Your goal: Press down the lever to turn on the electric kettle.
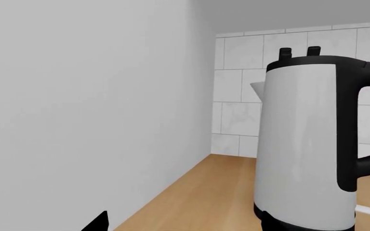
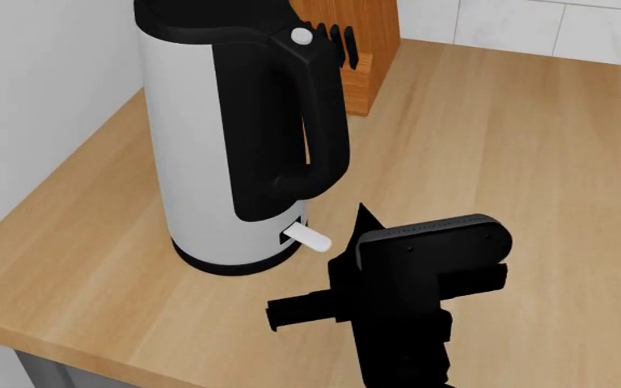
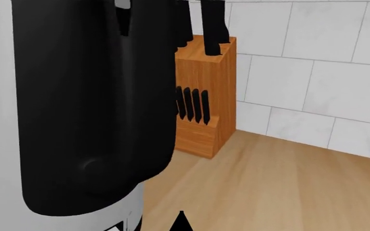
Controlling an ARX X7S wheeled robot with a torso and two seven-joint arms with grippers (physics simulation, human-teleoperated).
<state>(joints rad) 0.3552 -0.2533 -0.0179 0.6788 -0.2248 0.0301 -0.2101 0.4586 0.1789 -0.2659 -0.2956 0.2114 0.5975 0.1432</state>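
The electric kettle (image 2: 197, 137) stands on the wooden counter at the left; it is silver-white with a black lid, loop handle (image 2: 289, 121) and base ring. The lever (image 2: 308, 238), a small white tab, sticks out below the handle. My right gripper (image 2: 361, 214) is shut to a single point, just right of the lever and slightly above it, apart from it. In the right wrist view the handle (image 3: 88, 96) fills the left side and my gripper's tip (image 3: 181, 222) shows below. My left gripper (image 1: 185, 229) is open and empty beside the kettle (image 1: 300, 144); both fingertips show.
A wooden knife block (image 2: 361, 48) stands behind the kettle, also in the right wrist view (image 3: 205, 96). A white wall (image 1: 75, 96) runs along the counter's left side, with a tiled backsplash (image 3: 313, 72) at the back. The counter's front edge (image 2: 62, 343) is near the kettle.
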